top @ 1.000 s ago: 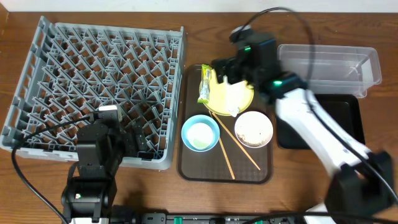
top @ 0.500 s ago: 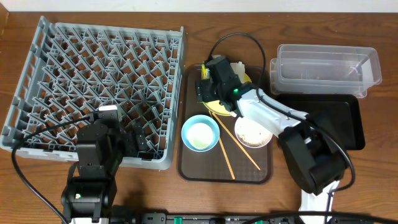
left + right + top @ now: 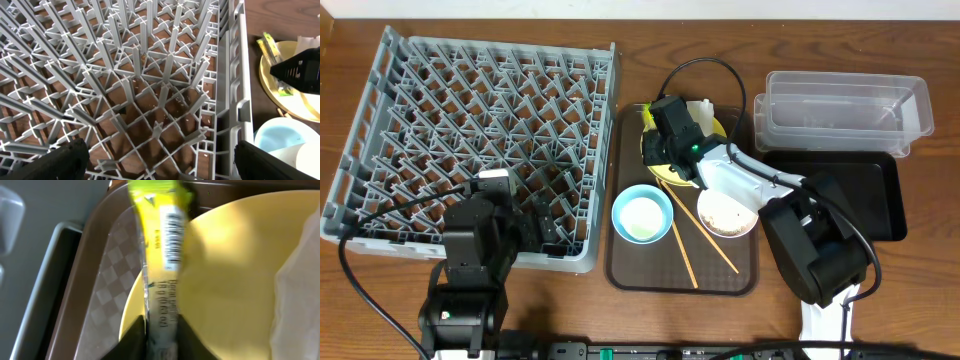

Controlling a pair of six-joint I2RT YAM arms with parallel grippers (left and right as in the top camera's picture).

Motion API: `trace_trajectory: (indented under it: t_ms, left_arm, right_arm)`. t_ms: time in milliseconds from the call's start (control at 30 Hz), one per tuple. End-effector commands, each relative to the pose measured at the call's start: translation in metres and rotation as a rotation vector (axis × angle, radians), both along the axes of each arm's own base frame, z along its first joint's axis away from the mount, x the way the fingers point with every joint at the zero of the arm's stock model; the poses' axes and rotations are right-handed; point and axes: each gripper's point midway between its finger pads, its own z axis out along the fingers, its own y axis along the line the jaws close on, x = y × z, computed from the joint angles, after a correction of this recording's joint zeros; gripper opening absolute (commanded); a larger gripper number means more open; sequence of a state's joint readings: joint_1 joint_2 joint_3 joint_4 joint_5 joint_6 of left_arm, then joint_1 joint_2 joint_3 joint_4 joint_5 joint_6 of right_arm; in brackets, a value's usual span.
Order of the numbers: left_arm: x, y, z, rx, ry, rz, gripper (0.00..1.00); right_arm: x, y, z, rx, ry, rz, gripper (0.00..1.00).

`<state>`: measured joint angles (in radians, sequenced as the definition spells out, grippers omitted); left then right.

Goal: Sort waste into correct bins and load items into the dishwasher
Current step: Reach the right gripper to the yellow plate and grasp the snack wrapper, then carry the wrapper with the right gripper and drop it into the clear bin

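My right gripper (image 3: 655,140) (image 3: 161,326) is shut on the near end of the green-yellow snack wrapper (image 3: 167,255) (image 3: 646,114), which lies over the left rim of the yellow plate (image 3: 235,275) (image 3: 712,158). A crumpled white napkin (image 3: 302,290) (image 3: 704,107) rests on the plate's far side. On the brown serving tray (image 3: 630,270) sit a light blue bowl (image 3: 642,214), a white bowl (image 3: 727,208) with whitish scraps in it, and two chopsticks (image 3: 688,250). My left gripper (image 3: 542,225) (image 3: 160,167) hangs open over the grey dish rack (image 3: 480,110) (image 3: 150,90), holding nothing.
A clear plastic tub (image 3: 845,105) stands at the back right, with a shallow black tray (image 3: 885,200) just in front of it. The right arm's cable loops above the plate. The rack's upright pegs fill the left side of the table.
The right arm has come down from above the plate to its left rim, and its jaws have closed on the wrapper. My left arm has not moved.
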<state>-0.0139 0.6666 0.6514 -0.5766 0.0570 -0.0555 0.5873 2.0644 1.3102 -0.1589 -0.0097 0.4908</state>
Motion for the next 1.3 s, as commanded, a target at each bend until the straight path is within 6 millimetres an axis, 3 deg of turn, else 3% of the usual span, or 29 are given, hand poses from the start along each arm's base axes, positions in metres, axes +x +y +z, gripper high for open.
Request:
trace_trajectory:
  t_ms: [0, 133, 267, 433, 567, 700, 800, 1000, 1067, 1133, 1167, 1267]
  left_arm:
    - [0.002, 0.001, 0.011, -0.009, -0.026, 0.009, 0.96]
    - [0.001, 0.001, 0.009, -0.009, -0.016, 0.009, 0.96]
    - [0.000, 0.001, 0.009, -0.009, -0.012, 0.009, 0.96]
    - [0.000, 0.001, 0.009, -0.009, -0.012, 0.009, 0.96]
    - [0.000, 0.001, 0.009, -0.009, -0.012, 0.009, 0.96]
    - [0.000, 0.001, 0.009, -0.009, -0.012, 0.009, 0.96]
    - [0.000, 0.001, 0.009, -0.009, -0.012, 0.009, 0.96]
    - [0.000, 0.001, 0.009, -0.009, -0.012, 0.009, 0.96]
    - [0.000, 0.001, 0.009, -0.009, -0.012, 0.009, 0.96]
    - [0.000, 0.001, 0.009, -0.009, -0.012, 0.009, 0.96]
    - [0.000, 0.001, 0.009, -0.009, -0.012, 0.009, 0.96]
    - [0.000, 0.001, 0.009, -0.009, -0.012, 0.009, 0.96]
  right_arm:
    - [0.001, 0.006, 0.004, 0.012, -0.009, -0.001, 0.06]
    - [0.007, 0.000, 0.020, 0.025, -0.034, -0.016, 0.01]
    - [0.021, -0.020, 0.061, 0.038, -0.108, -0.041, 0.01]
    - [0.037, -0.083, 0.119, 0.003, -0.202, -0.194, 0.01]
    - [0.040, -0.154, 0.146, 0.021, -0.195, -0.472, 0.01]
    - [0.041, -0.216, 0.153, 0.107, -0.151, -0.733, 0.01]
    - [0.038, -0.246, 0.144, 0.157, -0.099, -0.882, 0.01]
    - [0.043, -0.279, 0.136, 0.213, -0.083, -1.025, 0.02]
    - [0.048, -0.287, 0.141, 0.212, -0.114, -1.020, 0.14]
    - [0.054, -0.292, 0.147, 0.224, -0.146, -1.022, 0.46]
    - [0.056, -0.294, 0.149, 0.231, -0.157, -1.023, 0.58]
    - [0.061, -0.293, 0.154, 0.197, -0.191, -0.963, 0.78]
